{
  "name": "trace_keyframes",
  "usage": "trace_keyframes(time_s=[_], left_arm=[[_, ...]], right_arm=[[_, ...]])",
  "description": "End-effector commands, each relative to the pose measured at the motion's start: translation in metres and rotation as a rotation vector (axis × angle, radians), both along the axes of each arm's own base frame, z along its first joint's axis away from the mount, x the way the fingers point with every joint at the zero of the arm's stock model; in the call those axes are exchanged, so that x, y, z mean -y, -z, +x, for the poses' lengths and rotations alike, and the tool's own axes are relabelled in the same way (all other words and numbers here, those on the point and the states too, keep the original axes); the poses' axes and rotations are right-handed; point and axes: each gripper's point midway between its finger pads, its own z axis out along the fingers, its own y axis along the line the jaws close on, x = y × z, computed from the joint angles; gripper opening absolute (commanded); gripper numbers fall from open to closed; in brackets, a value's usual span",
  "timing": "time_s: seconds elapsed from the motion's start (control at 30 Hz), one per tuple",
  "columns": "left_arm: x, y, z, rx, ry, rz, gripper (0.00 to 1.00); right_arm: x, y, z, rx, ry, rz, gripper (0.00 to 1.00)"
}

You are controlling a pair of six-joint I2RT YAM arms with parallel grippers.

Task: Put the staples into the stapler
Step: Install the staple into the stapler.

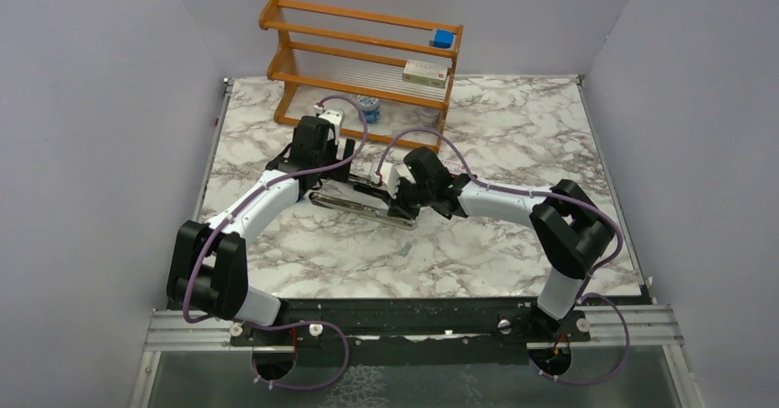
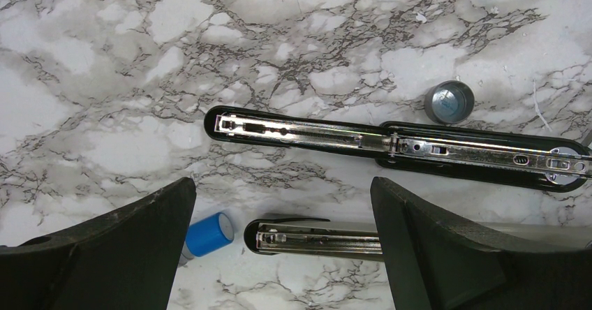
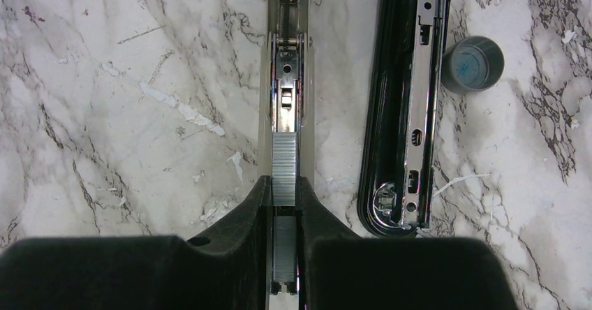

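The stapler (image 2: 391, 142) lies opened out flat on the marble, black with a silver channel; it also shows in the top view (image 1: 363, 204) and on the right of the right wrist view (image 3: 405, 114). A second opened stapler, grey with a silver channel, runs up the middle of the right wrist view. My right gripper (image 3: 284, 184) is shut on a grey strip of staples (image 3: 285, 167) that sits in line with this channel. My left gripper (image 2: 283, 191) is wide open above the rounded end of the grey stapler (image 2: 314, 237) and holds nothing.
A grey cap (image 2: 449, 102) lies beside the stapler, and also shows in the right wrist view (image 3: 473, 63). A blue cap (image 2: 208, 234) lies by my left finger. A wooden rack (image 1: 363, 54) at the back holds a box (image 1: 424, 73) and a blue item (image 1: 444, 38).
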Motion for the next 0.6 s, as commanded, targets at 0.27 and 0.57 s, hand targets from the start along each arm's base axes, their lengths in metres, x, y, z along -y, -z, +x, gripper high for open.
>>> trace_keyframes(time_s=[0.27,0.57], left_arm=[[0.002,-0.007,0.007,0.027,0.001,0.005,0.99],[0.002,-0.007,0.007,0.028,0.001,0.005,0.99]], right_arm=[[0.003,0.005,0.004,0.002,-0.002,-0.038,0.01],[0.007,0.011,0.002,-0.015,-0.002,-0.076,0.01]])
